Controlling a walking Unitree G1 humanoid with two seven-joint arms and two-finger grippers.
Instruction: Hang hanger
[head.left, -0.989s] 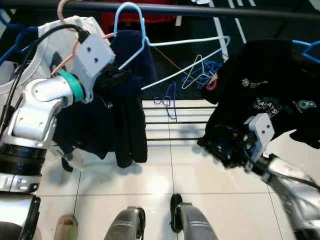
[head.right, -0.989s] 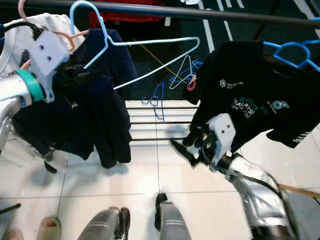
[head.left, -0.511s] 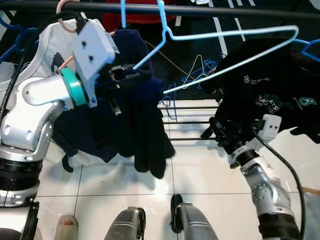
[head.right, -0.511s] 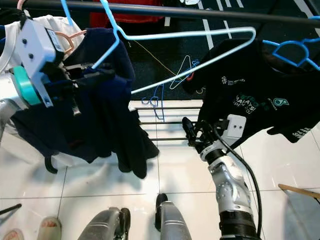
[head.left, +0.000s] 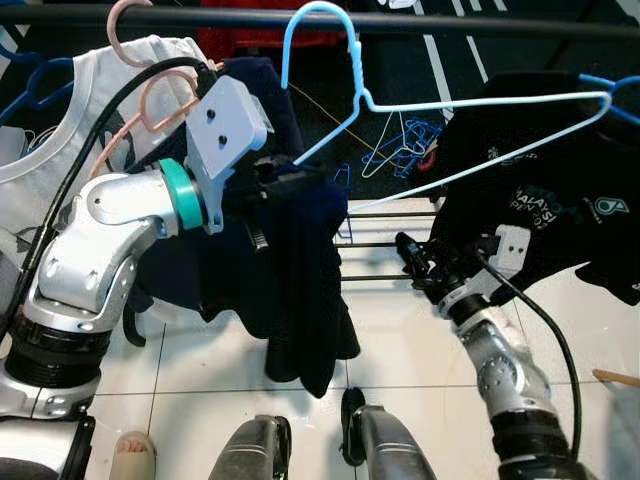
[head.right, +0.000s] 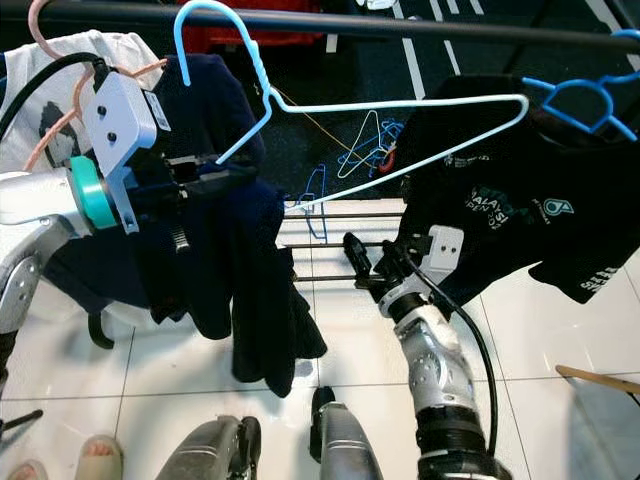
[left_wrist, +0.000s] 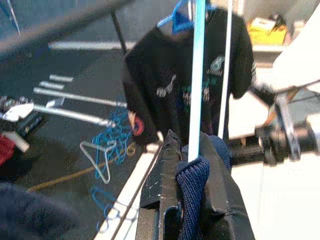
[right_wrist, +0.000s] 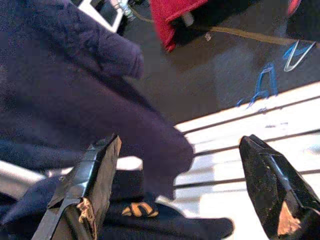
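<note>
My left gripper (head.left: 272, 182) is shut on a light blue wire hanger (head.left: 470, 100) and on the dark navy garment (head.left: 295, 290) that droops from it. In the left wrist view the fingers (left_wrist: 160, 185) pinch the blue wire and a fold of navy cloth. The hanger's hook (head.left: 312, 25) is up at the black rail (head.left: 480, 22); I cannot tell whether it rests over it. My right gripper (head.left: 415, 255) is open, low and to the right of the garment, with nothing between its fingers (right_wrist: 95, 185).
A black T-shirt (head.left: 540, 190) on a blue hanger hangs at the right of the rail. A white shirt (head.left: 60, 120) on a pink hanger hangs at the left. Loose wire hangers (head.left: 400, 150) lie on the dark floor beyond low rack bars (head.left: 380, 245).
The hanger's hook has come down from above the rail to the rail's level. My left gripper has shifted right and down with the garment. The right gripper has edged left, still open.
</note>
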